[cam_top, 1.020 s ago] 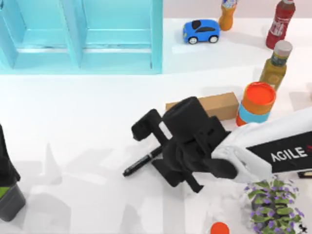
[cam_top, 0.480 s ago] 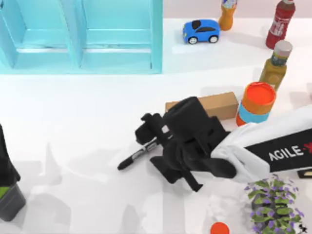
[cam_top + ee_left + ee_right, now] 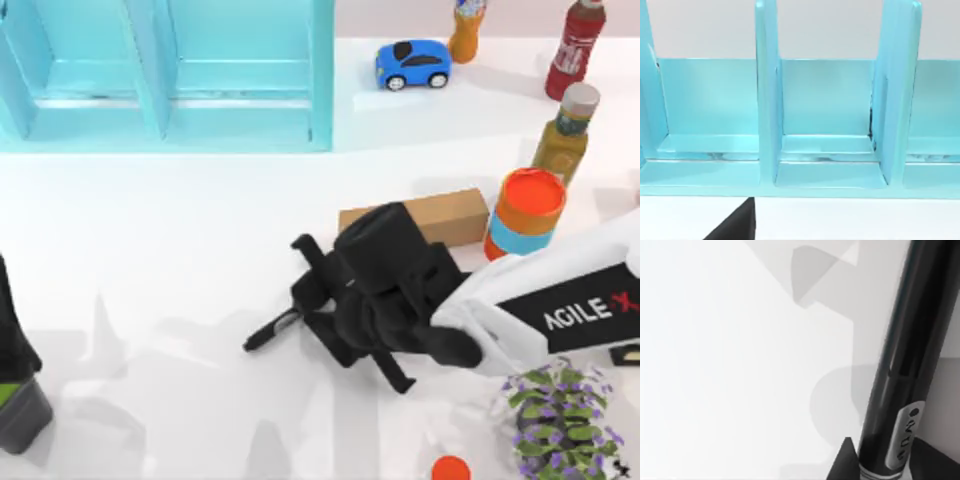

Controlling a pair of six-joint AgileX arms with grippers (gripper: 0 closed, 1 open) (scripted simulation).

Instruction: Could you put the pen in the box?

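The black pen lies slanted at the middle of the white table, its free end pointing down-left. My right gripper is shut on its upper part, and the fingers hide that stretch. Up close in the right wrist view, the pen shows its pale label band just above a dark finger. The brown cardboard box lies just behind the right wrist, partly covered by it. My left arm is parked at the left edge.
A cyan shelf unit fills the back left and also shows as the shelf in the left wrist view. An orange cylinder with a blue band touches the box's right end. A blue toy car, bottles and a potted plant stand on the right.
My right gripper's fingers went from wide apart to shut on the pen. The pen's free end shifted slightly up and to the left.
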